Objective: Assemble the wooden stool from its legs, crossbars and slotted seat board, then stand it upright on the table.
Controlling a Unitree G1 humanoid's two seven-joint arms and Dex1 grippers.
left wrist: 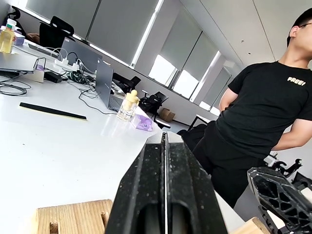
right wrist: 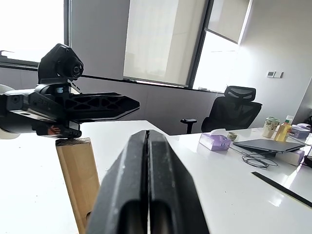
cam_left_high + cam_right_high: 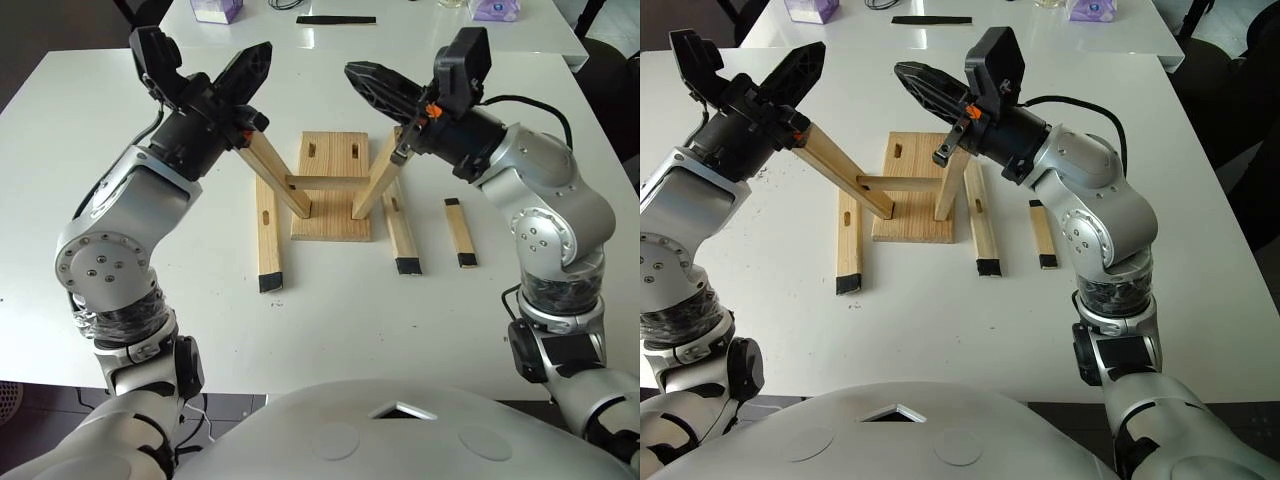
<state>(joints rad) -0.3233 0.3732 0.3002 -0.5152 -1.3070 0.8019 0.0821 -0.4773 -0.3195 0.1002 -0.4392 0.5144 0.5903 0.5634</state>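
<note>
Left hand (image 3: 260, 54) and right hand (image 3: 354, 71), both closed, bear on tilted legs (image 3: 283, 182)

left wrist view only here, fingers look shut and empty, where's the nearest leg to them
Observer: A leg leans with its top end against the underside of the left gripper, near its base, not between the fingertips.
Operator: is it joined to anything
Observer: Yes, a crossbar links it to a second leg, whose top end sits under the right gripper.
Operator: and where are the lower ends
Observer: Both lower ends rest on the slotted seat board, which lies flat on the table.
</note>
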